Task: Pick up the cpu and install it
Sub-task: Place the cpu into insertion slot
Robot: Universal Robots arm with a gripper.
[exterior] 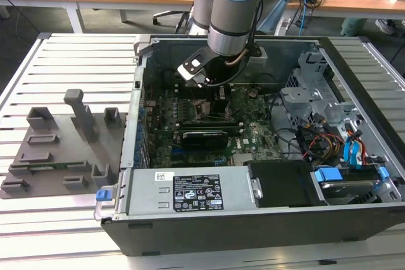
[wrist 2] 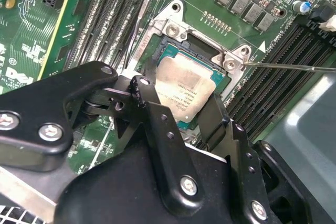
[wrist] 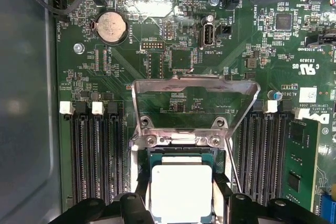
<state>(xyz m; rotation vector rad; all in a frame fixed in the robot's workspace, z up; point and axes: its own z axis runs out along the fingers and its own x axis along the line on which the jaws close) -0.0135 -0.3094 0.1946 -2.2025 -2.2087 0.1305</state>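
Observation:
The cpu, a flat square chip with a silver-grey top, lies level in the open motherboard socket, with its green edge showing around the metal lid. My gripper reaches down over it, and a black finger presses against each of two opposite sides of the chip. In the first wrist view the cpu sits between the same two fingers, just below the raised metal load plate. In the exterior view the arm reaches down into the computer case, with the gripper low over the board.
The socket lever sticks out to one side. Rows of black memory slots flank the socket. The case walls, a power supply and drive cables surround the board. A grey tray with upright blocks lies at the exterior view's left.

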